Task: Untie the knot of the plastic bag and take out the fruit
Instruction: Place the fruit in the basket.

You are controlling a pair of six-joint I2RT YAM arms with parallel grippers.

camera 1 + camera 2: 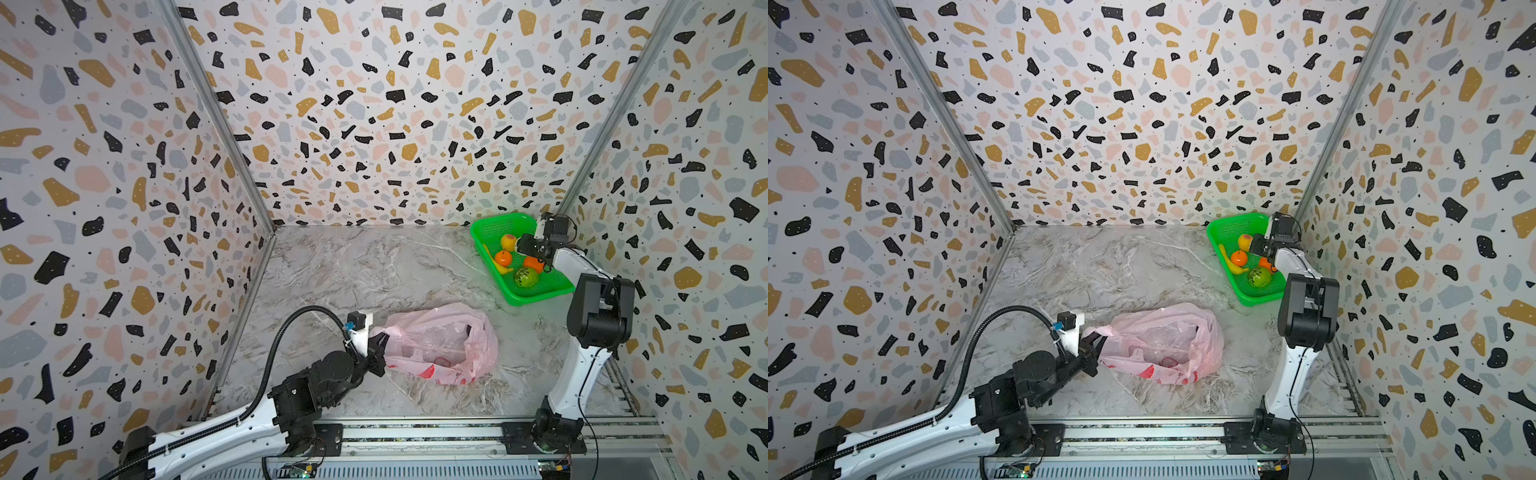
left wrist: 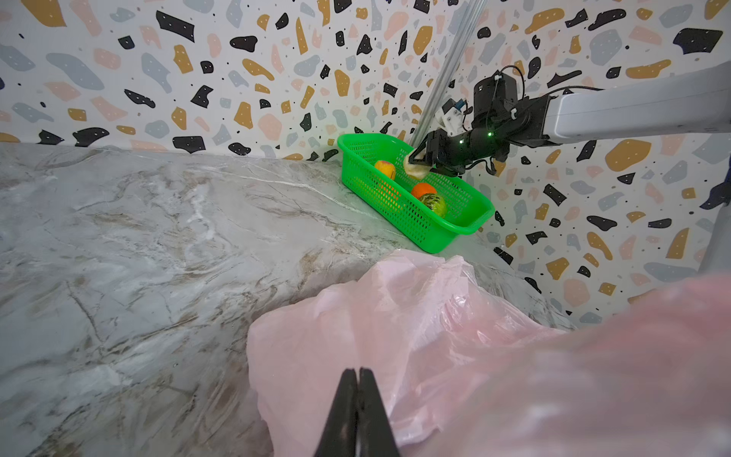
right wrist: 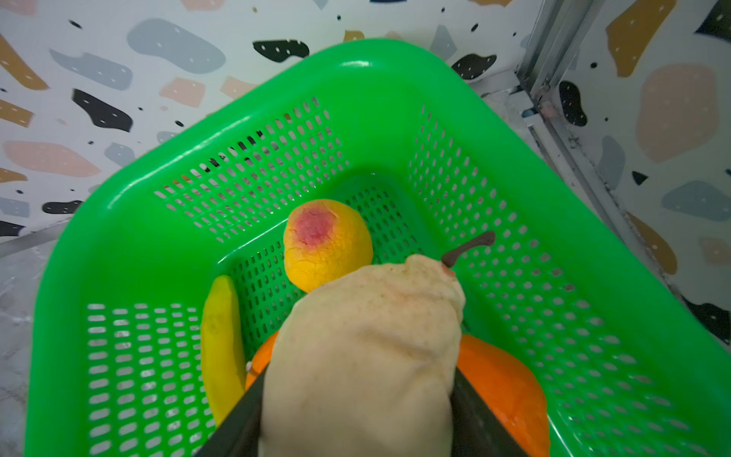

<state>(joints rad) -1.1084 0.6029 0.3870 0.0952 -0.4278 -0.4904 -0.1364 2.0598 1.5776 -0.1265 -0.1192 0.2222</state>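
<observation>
Marble tabletop: left end effector [image 2: 357, 411] pinches unreadably printed bag [image 1: 440, 345]; right end effector [image 3: 356, 399] clamps pear [image 3: 364, 348].

We take this for a robot test cell in a lab: terrazzo-patterned wall panels [image 1: 374, 104] box in a grey marble-look tabletop [image 1: 353, 270], with bare aluminium corner posts [image 1: 216, 112] and a metal mounting rail [image 1: 415, 434].
</observation>
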